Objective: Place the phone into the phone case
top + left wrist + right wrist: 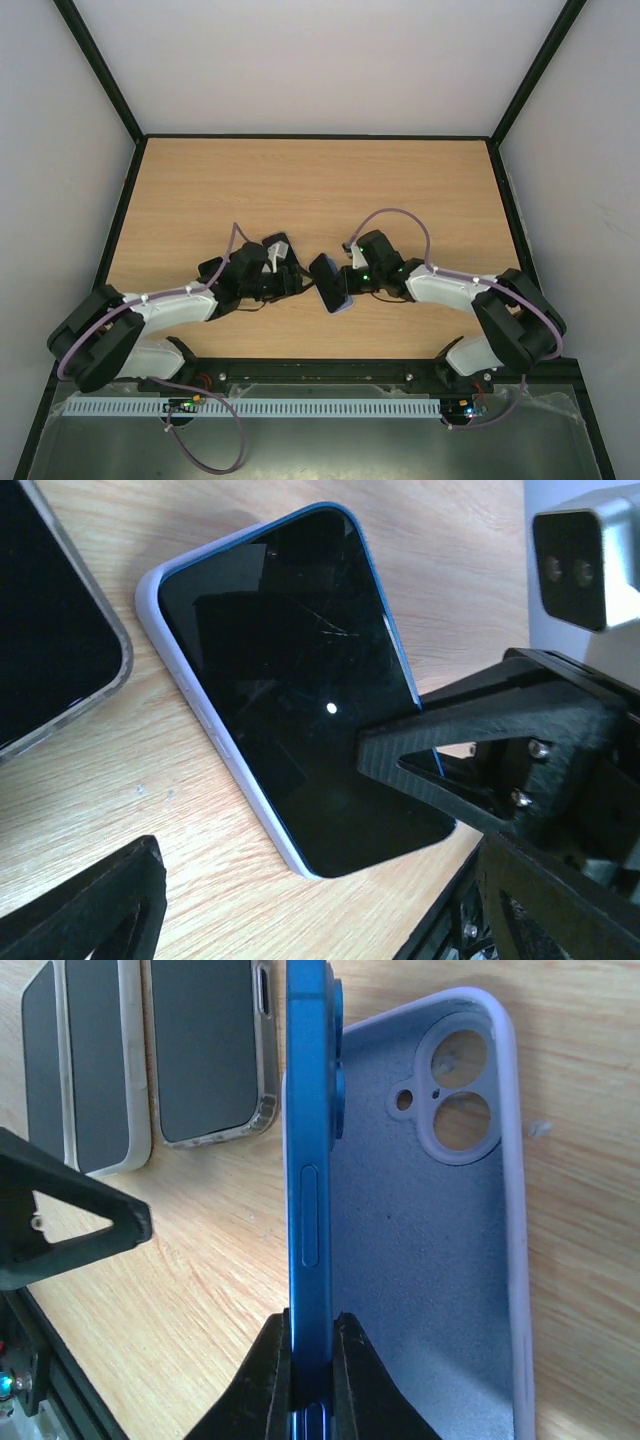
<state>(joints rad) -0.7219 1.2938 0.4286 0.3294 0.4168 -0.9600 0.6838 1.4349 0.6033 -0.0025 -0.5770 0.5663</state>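
The blue phone (310, 1160) stands on its long edge, pinched between the fingers of my right gripper (312, 1360). Its lower long edge rests along one wall of the lavender phone case (420, 1260), which lies open on the table with its camera cut-outs showing. In the left wrist view the phone's black screen (290, 690) leans over the case's wall (222, 738). My left gripper (320, 920) is open and empty just short of the phone's near end. From above, both grippers (298, 280) (345, 280) meet at the phone (328, 280).
Several spare phones or cases with clear grey rims (205, 1050) lie side by side just beyond the lavender case; one shows in the left wrist view (50, 630). The left gripper's finger (70, 1225) is close by. The wooden table (320, 190) has dark raised borders.
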